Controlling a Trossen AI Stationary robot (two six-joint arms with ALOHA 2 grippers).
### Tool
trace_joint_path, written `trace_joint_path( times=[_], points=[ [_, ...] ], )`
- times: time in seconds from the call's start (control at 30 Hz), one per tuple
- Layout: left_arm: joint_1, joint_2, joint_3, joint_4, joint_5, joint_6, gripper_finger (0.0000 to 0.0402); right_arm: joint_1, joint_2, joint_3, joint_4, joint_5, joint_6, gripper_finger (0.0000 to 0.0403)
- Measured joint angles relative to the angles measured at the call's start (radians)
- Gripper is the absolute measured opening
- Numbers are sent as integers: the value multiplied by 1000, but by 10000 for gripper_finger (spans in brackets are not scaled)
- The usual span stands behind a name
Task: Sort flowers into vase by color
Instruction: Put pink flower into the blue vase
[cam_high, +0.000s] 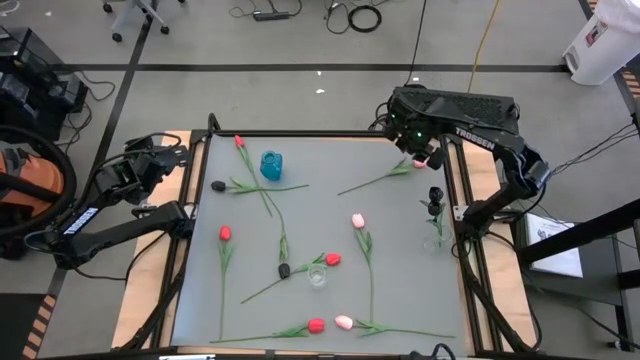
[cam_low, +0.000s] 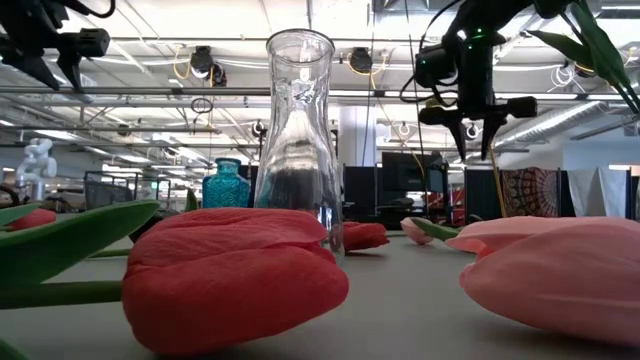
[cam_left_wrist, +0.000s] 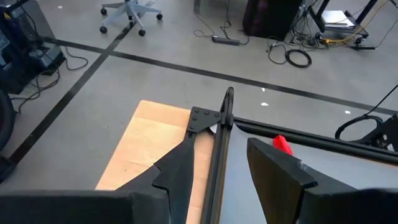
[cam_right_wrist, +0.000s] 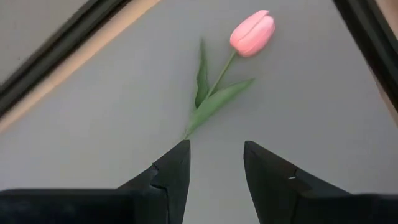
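Note:
Several tulips lie flat across the grey table (cam_high: 390, 300): red ones (cam_high: 225, 233), pink ones (cam_high: 358, 220) and black ones (cam_high: 284, 270). My right gripper (cam_high: 428, 157) hangs open, pointing down, above a pink tulip (cam_right_wrist: 252, 32) at the far right. That tulip's stem (cam_right_wrist: 211, 93) runs toward the tip of the left finger, and both fingers stay clear of it. A black tulip (cam_high: 436, 195) stands in a clear vase (cam_high: 437, 238) at the right edge. My left gripper (cam_left_wrist: 214, 180) is open beyond the table's far left corner, near a red tulip (cam_left_wrist: 281, 144).
A blue vase (cam_high: 271, 165) stands at the far middle and a clear vase (cam_high: 317, 275) nearer the front; the low view shows them as blue vase (cam_low: 226, 185) and clear vase (cam_low: 300, 140). A black frame (cam_high: 330, 136) rims the table.

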Motion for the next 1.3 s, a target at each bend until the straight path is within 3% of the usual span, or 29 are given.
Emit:
trace_joint_path(
  times=[0.37, 0.7, 0.87, 1.07, 1.3],
  points=[
    [0, 0, 0, 0, 0, -3, 157, 0, 61, 0, -16, 4, 7, 141],
    [0, 0, 0, 0, -4, -4, 157, 0, 218, 0, -1, -103, -18, 141],
    [0, 0, 0, 0, 3, -4, 157, 0, 266, 0, 35, -102, -25, 141],
    [0, 0, 0, 1, 11, -5, 157, -22, 291, 0, 142, -101, -40, 141],
    [0, 0, 0, 1, 11, -5, 157, -78, 290, -37, 144, -104, -78, 141]
  ],
)
